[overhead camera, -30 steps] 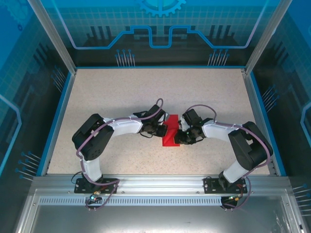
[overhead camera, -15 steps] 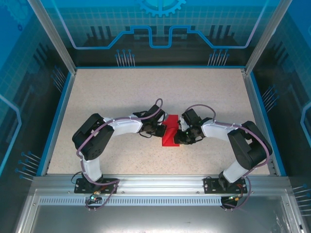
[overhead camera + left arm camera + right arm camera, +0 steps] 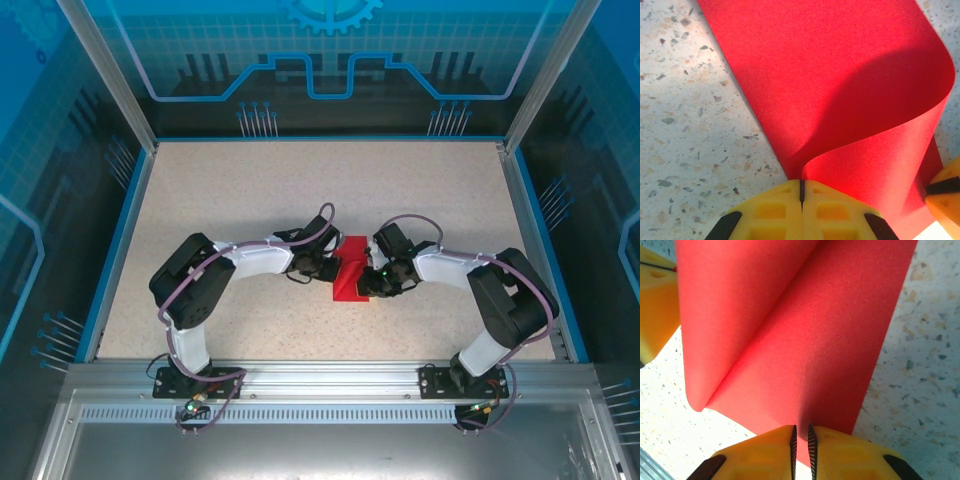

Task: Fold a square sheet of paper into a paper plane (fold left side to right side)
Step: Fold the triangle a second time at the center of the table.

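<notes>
Overhead: speckled beige table (image 3: 250, 200) w/ blue rim, walled by blue printed panels (image 3: 330, 60) on back & both sides. Left arm (image 3: 200, 285) & right arm (image 3: 505, 300) both bent inward from near edge, wrists meeting approx. mid-table, slightly nearer the bases than the far rim. Between them, the square sheet of paper (image 3: 350, 270), bright red, partly doubled over: near portion flat on table, far portion lifted. Reads as a stepped red shape from above. Left wrist view: sheet (image 3: 830, 65) lies across table, one flap curls up & over in a soft rounded bend, no sharp crease, casting a dark shadow on the layer under it. Right wrist view: sheet (image 3: 790, 315) shows two layers meeting along a diagonal line, rounded fold end at lower left, bare table to the right & lower left. Left gripper (image 3: 328, 265) at sheet's left edge; close up (image 3: 801, 187), yellow fingers (image 3: 770, 215) pressed tight together, only a hairline seam, curled paper edge pinched at the tips. Right gripper (image 3: 372, 280) at sheet's right side; close up (image 3: 801, 432), jaws slightly open, narrow slot w/ red paper edge visible in it. A yellow finger of the opposite gripper shows at edge of each wrist view, just beside the paper.
</notes>
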`<state>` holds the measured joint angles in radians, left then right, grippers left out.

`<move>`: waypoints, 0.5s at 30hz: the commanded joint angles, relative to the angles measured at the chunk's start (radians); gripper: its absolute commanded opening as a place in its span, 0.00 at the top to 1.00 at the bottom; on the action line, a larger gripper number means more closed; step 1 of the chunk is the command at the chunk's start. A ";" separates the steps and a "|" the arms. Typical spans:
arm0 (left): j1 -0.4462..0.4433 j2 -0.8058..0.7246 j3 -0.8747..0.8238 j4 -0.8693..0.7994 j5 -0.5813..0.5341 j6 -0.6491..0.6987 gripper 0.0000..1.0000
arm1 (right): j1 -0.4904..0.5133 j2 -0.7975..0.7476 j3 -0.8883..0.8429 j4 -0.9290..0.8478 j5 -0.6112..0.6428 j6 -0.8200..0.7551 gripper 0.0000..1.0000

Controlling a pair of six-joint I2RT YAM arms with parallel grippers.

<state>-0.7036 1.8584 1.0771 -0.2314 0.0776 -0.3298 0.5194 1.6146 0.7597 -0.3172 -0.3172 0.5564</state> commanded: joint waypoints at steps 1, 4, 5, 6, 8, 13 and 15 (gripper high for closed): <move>0.011 0.025 0.034 -0.023 -0.012 0.031 1.00 | 0.024 0.027 0.007 -0.039 0.015 -0.016 0.82; 0.011 0.034 0.039 -0.023 -0.016 0.032 1.00 | 0.024 0.028 0.009 -0.040 0.015 -0.016 0.82; 0.012 0.036 0.040 -0.023 -0.016 0.032 1.00 | 0.024 0.028 0.009 -0.041 0.016 -0.016 0.82; 0.011 0.038 0.040 -0.022 -0.016 0.032 1.00 | 0.024 0.028 0.009 -0.040 0.015 -0.016 0.82; 0.011 0.042 0.040 -0.019 -0.013 0.030 1.00 | 0.025 0.028 0.009 -0.040 0.015 -0.016 0.82; 0.012 0.045 0.031 -0.009 -0.001 0.024 1.00 | 0.025 0.030 0.014 -0.038 0.007 -0.019 0.82; 0.011 0.044 0.022 -0.006 0.001 0.021 1.00 | 0.025 0.020 0.016 -0.033 0.003 -0.023 0.82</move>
<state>-0.7017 1.8793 1.0954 -0.2352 0.0746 -0.3298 0.5240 1.6169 0.7631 -0.3183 -0.3176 0.5556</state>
